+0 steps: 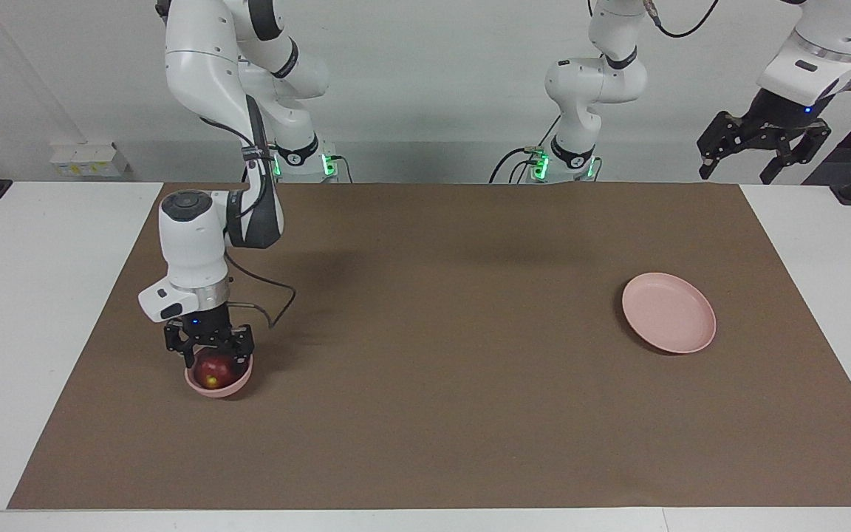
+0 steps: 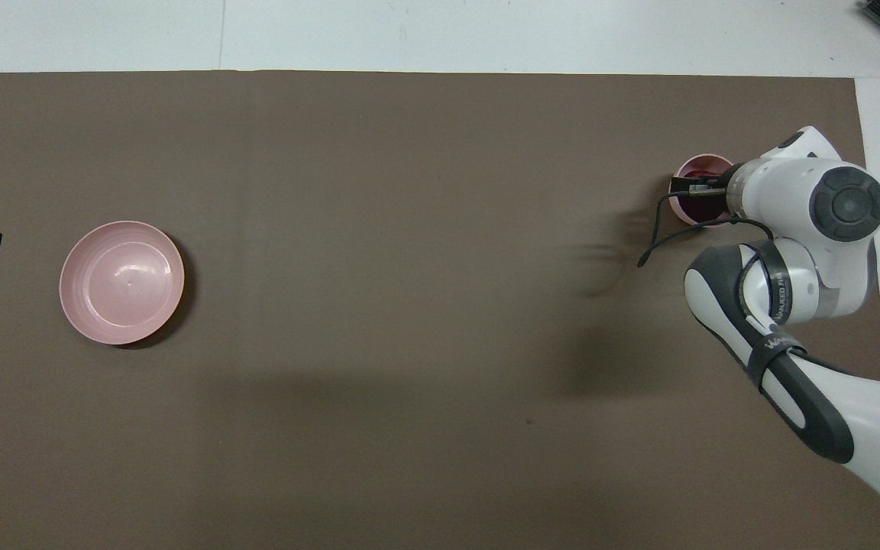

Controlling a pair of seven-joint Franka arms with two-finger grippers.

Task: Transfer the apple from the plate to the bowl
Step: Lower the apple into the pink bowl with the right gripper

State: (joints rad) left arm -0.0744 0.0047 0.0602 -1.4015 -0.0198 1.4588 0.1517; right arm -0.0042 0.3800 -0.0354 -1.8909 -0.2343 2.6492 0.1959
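The dark red apple (image 1: pixel 211 368) with its yellowish patch lies inside the small pink bowl (image 1: pixel 239 384), near the right arm's end of the mat. My right gripper (image 1: pixel 212 356) is down at the bowl's mouth, straddling the apple; whether it still grips the apple cannot be seen. From overhead, the wrist hides part of the bowl (image 2: pixel 706 162). The wide pink plate (image 1: pixel 668 312) (image 2: pixel 121 283) lies bare near the left arm's end. My left gripper (image 1: pixel 742 164) hangs open and high over that end, holding nothing.
A brown mat (image 1: pixel 440 369) covers most of the white table (image 1: pixel 41 310). A black cable (image 1: pixel 278 295) loops from the right wrist just above the mat beside the bowl. Nothing else lies on the mat.
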